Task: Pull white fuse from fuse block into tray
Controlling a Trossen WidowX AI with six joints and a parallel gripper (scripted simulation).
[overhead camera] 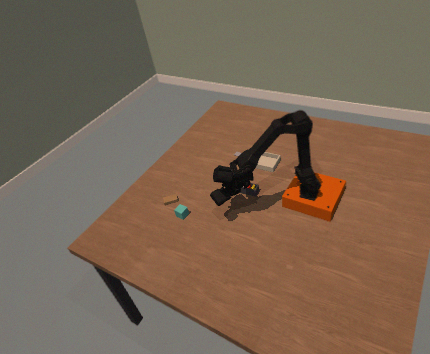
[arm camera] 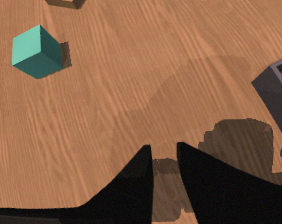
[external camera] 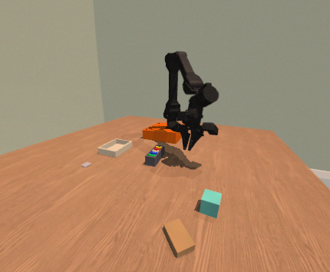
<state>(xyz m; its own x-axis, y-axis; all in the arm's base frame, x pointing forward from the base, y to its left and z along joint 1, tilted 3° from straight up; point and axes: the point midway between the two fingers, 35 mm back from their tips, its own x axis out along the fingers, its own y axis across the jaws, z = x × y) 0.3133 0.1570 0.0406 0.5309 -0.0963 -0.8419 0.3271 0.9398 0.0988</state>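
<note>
Presently, reading the exterior view left to right: a small grey chip [external camera: 86, 164] lies at far left, then the tray [external camera: 115, 147], with nothing seen in it. Next comes the block [external camera: 154, 155], its row of coloured fuses seated; the white fuse [external camera: 159, 146] appears among them near the middle, too small to confirm. Just right of the block, above the table [external camera: 80, 215], hangs the gripper [external camera: 188, 147], fingers drawn nearly together on nothing, clear of the block. Nearer the camera lie a teal cube [external camera: 210, 203] and a tan slab [external camera: 179, 237].

Judgement: the fuse is light, rigid and probably smooth-sided. Grasp its exposed top across the narrow faces, since the neighbours sit close.
</note>
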